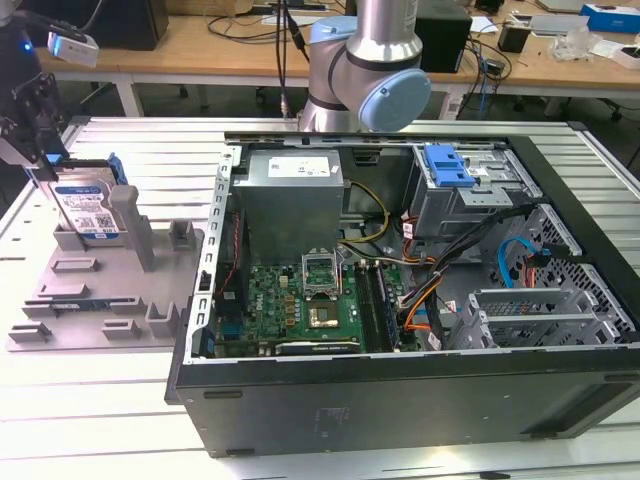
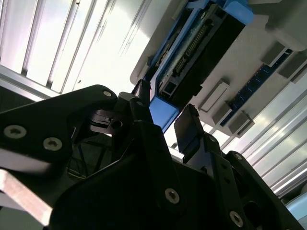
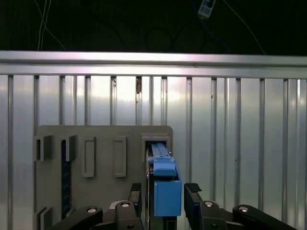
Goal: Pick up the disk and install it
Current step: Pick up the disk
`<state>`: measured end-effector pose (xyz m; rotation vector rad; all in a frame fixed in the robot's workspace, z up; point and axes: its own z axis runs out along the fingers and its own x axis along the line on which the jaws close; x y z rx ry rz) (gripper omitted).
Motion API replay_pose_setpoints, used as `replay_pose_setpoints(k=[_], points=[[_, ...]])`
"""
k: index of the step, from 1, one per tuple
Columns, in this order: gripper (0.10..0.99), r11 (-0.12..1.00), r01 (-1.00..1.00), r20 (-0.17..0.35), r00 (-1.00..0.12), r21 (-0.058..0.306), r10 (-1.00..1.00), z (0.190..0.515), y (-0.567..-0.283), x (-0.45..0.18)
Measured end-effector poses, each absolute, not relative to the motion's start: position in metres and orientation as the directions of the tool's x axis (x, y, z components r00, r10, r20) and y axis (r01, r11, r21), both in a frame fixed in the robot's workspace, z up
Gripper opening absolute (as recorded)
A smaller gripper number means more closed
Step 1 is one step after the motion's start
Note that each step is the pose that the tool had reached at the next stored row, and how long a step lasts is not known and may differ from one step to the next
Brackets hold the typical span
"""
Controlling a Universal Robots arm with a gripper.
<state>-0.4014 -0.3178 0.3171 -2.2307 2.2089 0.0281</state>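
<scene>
Your gripper [image 3: 164,194] straddles the disk [image 1: 85,208] with a thin gap on each side; a grey post [image 1: 124,212] stands just beside it. The case [image 1: 400,385] lies open on top, but cables [image 1: 470,243] cross beside the drive bay [image 1: 465,185].

**Glare and shadow**

The exterior view is evenly lit. In the second wrist view the ribbed silver aluminium table top [image 2: 53,43] glares white, and my black metal gripper [image 2: 165,117] sits nearly in silhouette. The first wrist view's background is dark.
</scene>
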Motion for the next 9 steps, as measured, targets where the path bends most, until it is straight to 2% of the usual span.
replay_pose_setpoints(k=[9], points=[[0.482,-0.01,-1.0,-0.014,0.01,0.011,-1.0,0.311,-0.3177,-0.4014]])
